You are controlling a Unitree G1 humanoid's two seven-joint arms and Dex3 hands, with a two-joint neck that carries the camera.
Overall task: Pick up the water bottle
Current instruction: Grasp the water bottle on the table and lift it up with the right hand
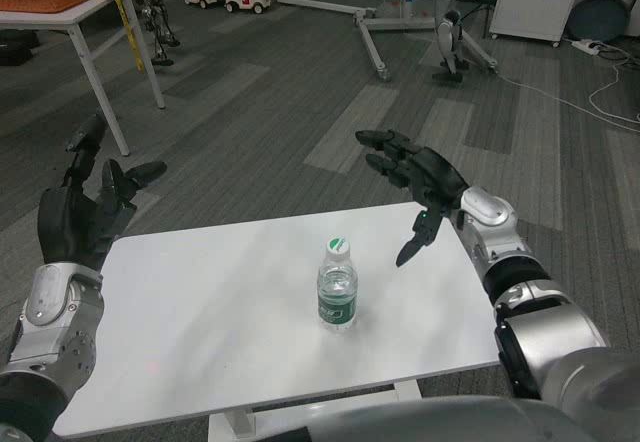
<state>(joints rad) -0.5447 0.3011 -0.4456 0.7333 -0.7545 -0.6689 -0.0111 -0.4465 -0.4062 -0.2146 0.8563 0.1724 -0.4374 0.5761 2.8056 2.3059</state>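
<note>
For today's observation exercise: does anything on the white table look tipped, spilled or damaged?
Nothing stands out. The water bottle stands upright with its cap on, on the white table, with no spill visible. Both hands are open and off it.

Water bottle (338,298), just left of the right robot hand (418,184): clear glossy plastic, white cap, green printed label. Table (200,312) beneath: smooth matt white top. Both robot hands, the left robot hand (82,202) included: matt black plastic; forearms brushed silver metal. Floor beyond: grey carpet, rough-textured.
</note>
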